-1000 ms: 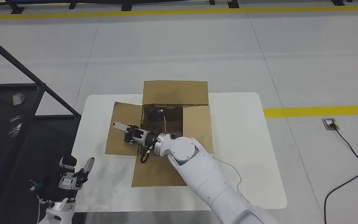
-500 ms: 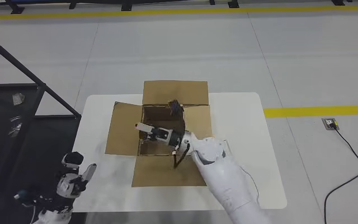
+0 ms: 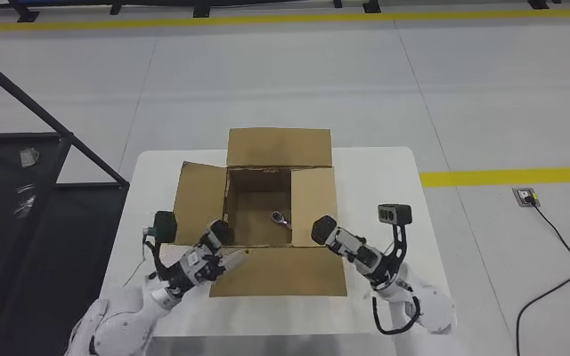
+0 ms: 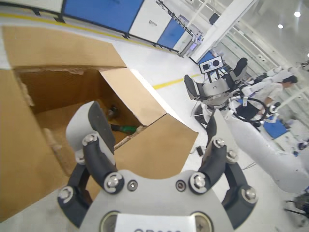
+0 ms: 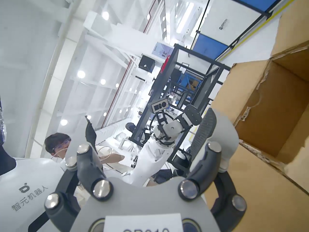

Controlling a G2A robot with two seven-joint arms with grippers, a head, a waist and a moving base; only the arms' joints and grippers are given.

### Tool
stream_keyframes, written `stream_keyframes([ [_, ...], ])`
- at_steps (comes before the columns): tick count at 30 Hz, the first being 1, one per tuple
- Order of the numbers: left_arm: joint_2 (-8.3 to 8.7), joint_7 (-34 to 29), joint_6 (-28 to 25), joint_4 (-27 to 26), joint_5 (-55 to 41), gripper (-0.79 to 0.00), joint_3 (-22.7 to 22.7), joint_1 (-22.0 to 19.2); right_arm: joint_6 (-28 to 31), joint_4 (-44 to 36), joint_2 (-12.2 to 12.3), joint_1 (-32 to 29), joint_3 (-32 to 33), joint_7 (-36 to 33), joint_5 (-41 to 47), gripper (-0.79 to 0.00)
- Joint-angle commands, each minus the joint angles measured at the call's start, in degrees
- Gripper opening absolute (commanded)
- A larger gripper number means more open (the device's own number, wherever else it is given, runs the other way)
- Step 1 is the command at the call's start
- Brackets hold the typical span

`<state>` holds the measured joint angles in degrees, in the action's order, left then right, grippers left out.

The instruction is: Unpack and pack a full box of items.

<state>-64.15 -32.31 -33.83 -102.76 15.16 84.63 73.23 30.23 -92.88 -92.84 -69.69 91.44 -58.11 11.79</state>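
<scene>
Unpacking step, I reckon. My left gripper point(image 3: 218, 240) and right gripper point(image 3: 324, 232) sit at box point(image 3: 279, 147) near side, fingers spread, nothing held. Next: reach in, grab small item point(image 3: 280, 216) inside.

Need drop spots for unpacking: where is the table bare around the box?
Widest bare table lies beyond the box's right flap. A narrower strip borders the left flap. Crowded: the near side, where the front flap, left gripper and right gripper sit.

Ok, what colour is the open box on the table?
The open cardboard box is plain brown all over; the top view shows it best.
</scene>
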Motion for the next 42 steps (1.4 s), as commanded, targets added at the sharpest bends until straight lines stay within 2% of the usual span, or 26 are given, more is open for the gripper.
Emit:
stream_keyframes([
  [1,0.35,-10.4,3.8,2.3,-5.4,0.000,-0.7,-4.2,0.2,0.1,0.1,-0.6,0.5,0.7,1.7,0.000],
  [14,0.34,-10.2,4.0,2.3,-5.4,0.000,-0.8,-4.1,0.0,-0.3,0.1,-0.6,0.2,0.9,1.4,0.000],
  [16,0.23,-10.8,6.2,2.9,-6.6,0.000,-2.3,-5.0,-0.4,-1.7,0.3,-0.9,-0.9,0.9,0.8,0.000],
  [18,0.02,-14.0,9.2,4.4,-9.7,0.000,-5.0,-7.8,0.2,-2.9,0.5,-1.5,-1.1,2.0,0.3,0.000],
  [22,-0.64,-19.3,16.2,10.3,-11.8,0.000,-10.6,-16.4,1.1,-5.4,1.2,-3.5,-0.3,3.4,0.9,0.000],
  [24,-1.08,-20.3,19.0,13.9,-8.3,0.000,-13.9,-20.7,1.6,-6.5,1.5,-5.1,0.8,4.3,1.6,0.000],
  [29,-3.25,-21.0,21.4,26.3,-13.7,0.000,-21.2,-30.6,2.9,-8.4,2.4,-9.2,3.9,6.1,3.8,0.000],
  [33,-5.37,-19.1,18.8,35.8,-16.7,0.000,-26.7,-36.1,2.6,-9.4,3.0,-11.0,5.8,7.7,4.7,0.000],
  [36,-6.96,-16.3,15.5,41.6,-19.4,0.000,-29.6,-38.5,2.9,-10.5,3.4,-12.1,6.3,8.4,5.0,0.000],
  [42,-9.57,-14.4,10.3,48.9,-23.2,0.000,-33.8,-41.4,3.1,-11.5,4.1,-13.0,6.2,9.8,5.3,0.000],
])
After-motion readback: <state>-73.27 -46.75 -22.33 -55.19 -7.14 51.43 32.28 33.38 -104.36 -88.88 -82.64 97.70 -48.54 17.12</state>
